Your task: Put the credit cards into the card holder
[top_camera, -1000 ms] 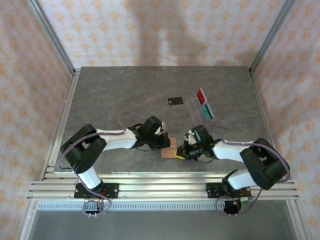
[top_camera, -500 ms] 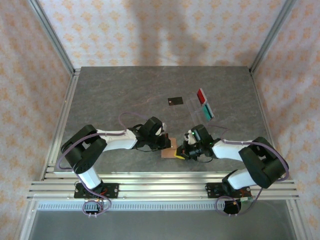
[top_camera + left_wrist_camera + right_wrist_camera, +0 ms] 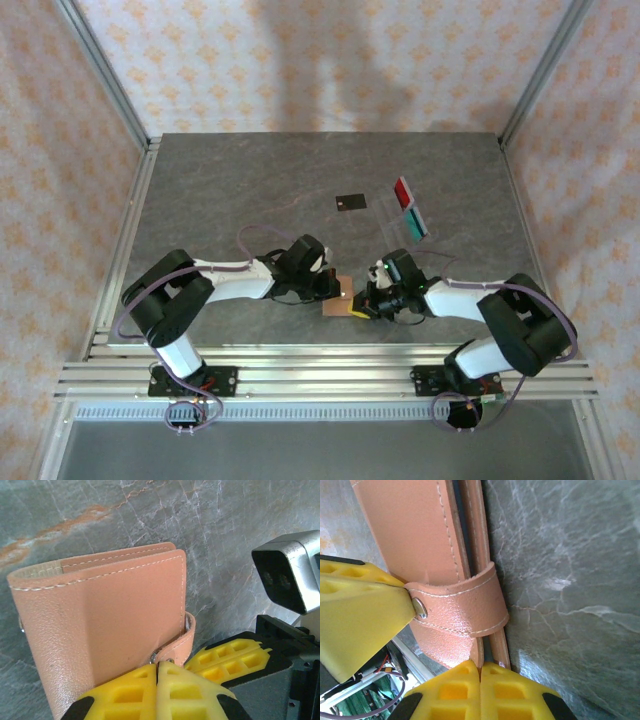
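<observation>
Tan leather card holder (image 3: pixel 110 610), shut, between left fingers (image 3: pixel 142 682) and right fingers (image 3: pixel 467 675), both closed; credit cards (image 3: pixel 350 202) outside.

left arm (image 3: pixel 230 277): elbow folded, forearm low, reaching right | left tool (image 3: pixel 338 288): fingers (image 3: pixel 125 695) pressed together | right arm (image 3: pixel 460 297): folded, forearm reaching left | right tool (image 3: pixel 358 308): fingers (image 3: pixel 455 690) pressed together | tools: tips nearly meeting

Your top camera looks down from above the near edge over the whole table (image 3: pixel 250 180); your two wrist cameras sit very close, facing each other, both sharing the card holder (image 3: pixel 110 615)
</observation>
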{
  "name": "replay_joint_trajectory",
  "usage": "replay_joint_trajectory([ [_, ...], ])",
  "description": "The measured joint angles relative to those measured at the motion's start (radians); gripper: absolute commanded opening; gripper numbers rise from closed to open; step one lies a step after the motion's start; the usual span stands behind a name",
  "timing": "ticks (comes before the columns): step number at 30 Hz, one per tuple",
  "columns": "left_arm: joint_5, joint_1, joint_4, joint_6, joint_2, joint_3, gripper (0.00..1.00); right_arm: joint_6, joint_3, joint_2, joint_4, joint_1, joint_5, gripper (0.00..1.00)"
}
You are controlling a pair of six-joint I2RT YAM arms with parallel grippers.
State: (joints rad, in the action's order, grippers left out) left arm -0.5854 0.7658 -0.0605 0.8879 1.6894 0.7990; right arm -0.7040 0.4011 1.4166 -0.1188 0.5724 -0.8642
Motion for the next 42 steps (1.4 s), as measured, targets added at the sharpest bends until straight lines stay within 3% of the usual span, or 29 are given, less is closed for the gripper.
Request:
replay_joint_trajectory([
  [5,-0.003,0.000,-0.006,0.000,0.013,-0.003,0.00,0.004,0.007,-0.007,0.021,0.000,0.005,0.23],
  [9,-0.007,0.000,-0.013,0.000,0.023,-0.003,0.00,0.022,0.023,-0.081,0.116,-0.002,0.029,0.30],
  [14,-0.009,0.000,-0.016,0.000,0.026,-0.003,0.00,0.051,0.118,-0.214,0.262,-0.004,0.064,0.24],
  [22,-0.011,-0.002,-0.017,0.000,0.028,-0.002,0.00,0.061,0.190,-0.151,0.309,-0.006,0.109,0.00],
  [42,-0.023,-0.014,-0.012,0.000,0.028,0.008,0.00,-0.029,0.189,0.072,0.129,0.005,0.107,0.00],
])
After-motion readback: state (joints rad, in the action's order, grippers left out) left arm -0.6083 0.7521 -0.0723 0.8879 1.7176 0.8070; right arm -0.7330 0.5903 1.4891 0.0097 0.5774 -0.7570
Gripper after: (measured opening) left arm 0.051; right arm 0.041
